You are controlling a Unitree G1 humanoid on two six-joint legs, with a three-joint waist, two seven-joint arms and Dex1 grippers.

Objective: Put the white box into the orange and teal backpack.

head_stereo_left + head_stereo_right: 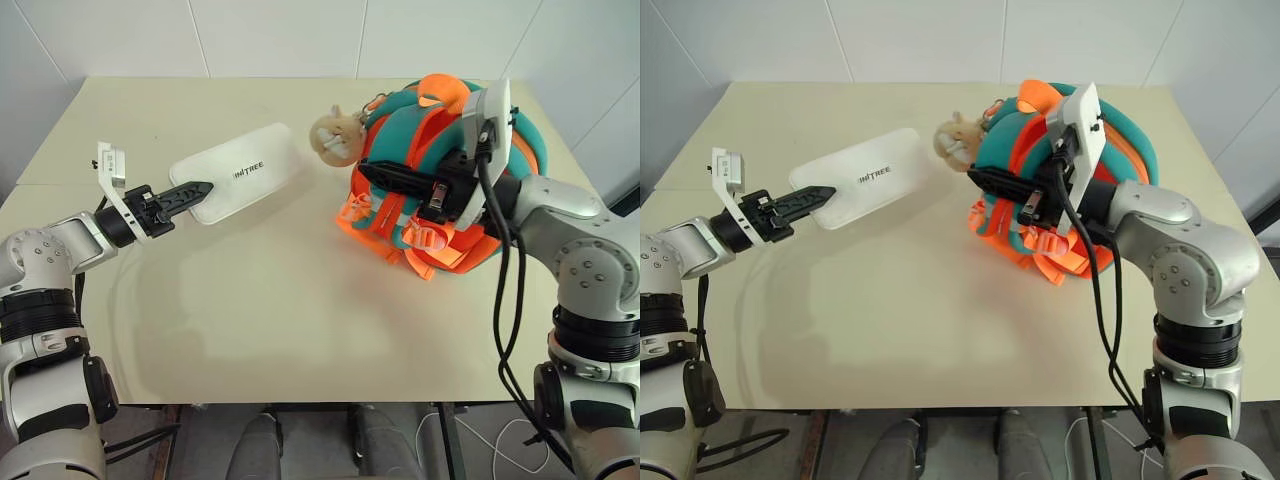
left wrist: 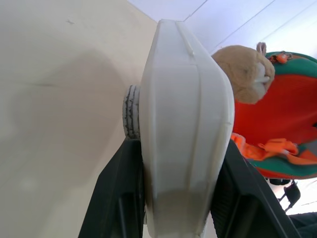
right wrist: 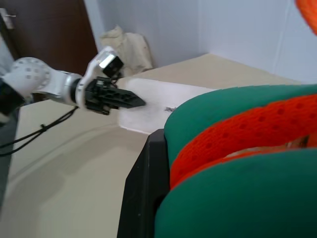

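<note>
White box (image 1: 245, 175): flat white case w/ dark lettering on top, held over the left half of the desk (image 1: 270, 320), long axis running from left gripper toward the plush toy. Near end is clamped betw. the two black fingers (image 2: 116, 198) of the left gripper (image 1: 190, 192); wrist view shows one finger on each broad face, box edge-on. Far end lies just beside the plush toy (image 1: 335, 137), contact not clear.

Orange and teal backpack (image 1: 440, 160): bulky, on right half of desk, padded teal straps w/ orange mesh facing up, orange webbing straps (image 1: 372, 215) trailing at its front; beige plush toy hangs at its left side, toward the box.

Right gripper (image 1: 385, 178): reaches across the pack's front, fingers clenched on a teal-edged padded strap (image 3: 237, 148); one black finger (image 3: 146, 193) seen pressed against the padding.

Box & backpack: apart, box outside the pack
</note>
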